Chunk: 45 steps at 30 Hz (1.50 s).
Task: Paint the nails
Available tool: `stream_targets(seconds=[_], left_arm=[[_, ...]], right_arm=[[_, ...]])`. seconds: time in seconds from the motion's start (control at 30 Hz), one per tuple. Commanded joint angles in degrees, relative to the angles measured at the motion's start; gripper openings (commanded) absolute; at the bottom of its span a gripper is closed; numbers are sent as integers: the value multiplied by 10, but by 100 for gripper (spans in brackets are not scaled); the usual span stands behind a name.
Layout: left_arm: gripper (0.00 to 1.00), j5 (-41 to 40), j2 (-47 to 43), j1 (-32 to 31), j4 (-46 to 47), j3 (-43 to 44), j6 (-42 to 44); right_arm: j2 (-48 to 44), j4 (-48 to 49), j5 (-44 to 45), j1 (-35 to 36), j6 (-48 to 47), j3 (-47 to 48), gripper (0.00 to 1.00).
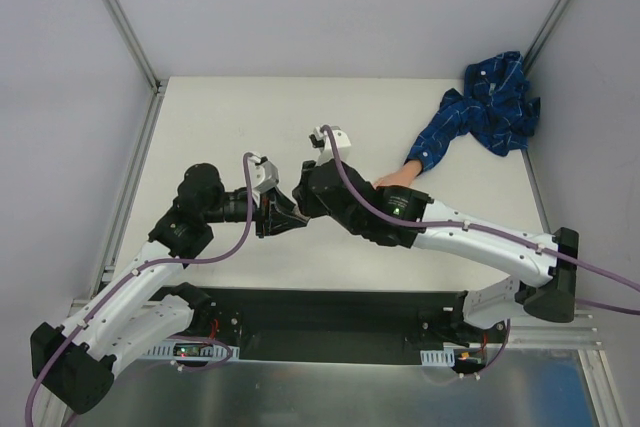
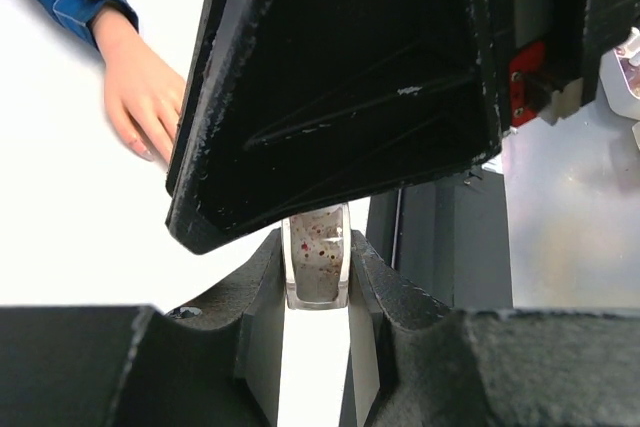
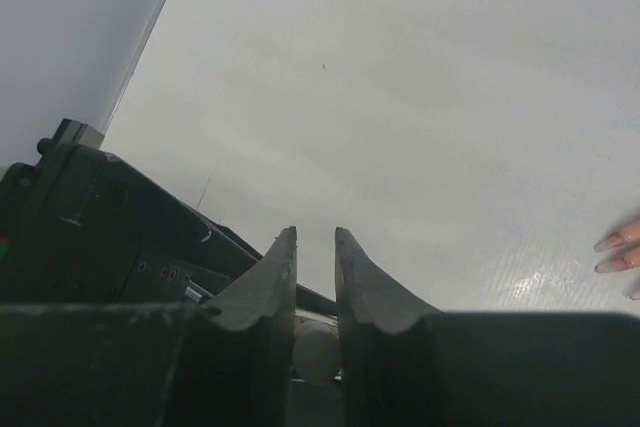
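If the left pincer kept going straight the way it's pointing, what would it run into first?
The right arm's black housing, which fills the left wrist view just beyond the small bottle the left pincer holds. Depth is unclear, but they look very close.

The left gripper [image 2: 316, 292] clamps a small speckled clear bottle [image 2: 316, 259] under a black housing [image 2: 340, 77]. A blue-sleeved mannequin hand [image 2: 140, 97] lies flat on the table [image 2: 60, 217].
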Motion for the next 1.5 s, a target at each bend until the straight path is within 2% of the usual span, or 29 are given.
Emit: stream_targets(seconds=[0.0, 0.03, 0.07, 0.1, 0.13, 0.17, 0.2, 0.27, 0.4, 0.53, 0.6, 0.63, 0.67, 0.73, 0.8, 0.83, 0.9, 1.03, 1.13, 1.23, 1.27, 1.47], left_arm=[[0, 36, -9, -6, 27, 24, 12], [0, 57, -8, -7, 27, 25, 13], [0, 65, -3, -8, 29, 26, 12], [0, 68, -2, -8, 29, 28, 12], [0, 73, -1, -9, 29, 28, 11], [0, 72, -1, -9, 29, 27, 14], [0, 71, -2, -9, 29, 26, 16], [0, 69, -1, -9, 29, 25, 17], [0, 70, -1, -9, 29, 25, 19], [0, 65, -4, -9, 29, 24, 20], [0, 59, -6, -9, 29, 22, 22], [0, 57, -8, -9, 29, 22, 24], [0, 54, -10, -9, 29, 21, 25], [0, 45, -12, -9, 29, 20, 26], [0, 37, -15, -9, 29, 19, 26], [0, 28, -16, -9, 29, 18, 26], [0, 18, -18, -9, 29, 17, 26], [0, -14, -21, -9, 24, 15, 27], [0, -53, -22, -9, 22, 13, 25], [0, -87, -24, -9, 17, 14, 25], [0, -100, -25, -10, 16, 14, 26], [0, -118, -37, -11, 14, 10, 28]], right_arm=[[-57, 62, -36, -21, -120, -74, 1], [-74, 129, -89, -32, -170, -93, 1], [-83, 174, -274, -47, -232, -147, 0], [-95, 228, -398, -69, -327, -183, 0], [-125, 350, -481, -81, -334, -228, 0], [-127, 383, -576, -123, -319, -243, 0], [-118, 386, -635, -142, -306, -227, 0], [-97, 381, -693, -161, -294, -222, 0], [-87, 409, -711, -180, -273, -229, 0], [-90, 386, -657, -180, -254, -220, 1], [-96, 358, -585, -179, -225, -210, 7], [-99, 324, -559, -179, -212, -204, 15], [-100, 302, -505, -179, -199, -188, 30], [-102, 249, -466, -162, -169, -173, 43], [-108, 208, -353, -130, -135, -147, 56], [-113, 172, -284, -120, -118, -139, 59], [-118, 129, -218, -90, -91, -122, 66], [-120, 54, -55, -40, -24, -83, 69], [-109, 1, 15, -16, 18, -56, 68], [-100, -3, 50, -1, 41, -51, 62], [-95, -3, 58, 2, 47, -46, 56], [-25, -10, 82, 17, 43, 12, 49]])
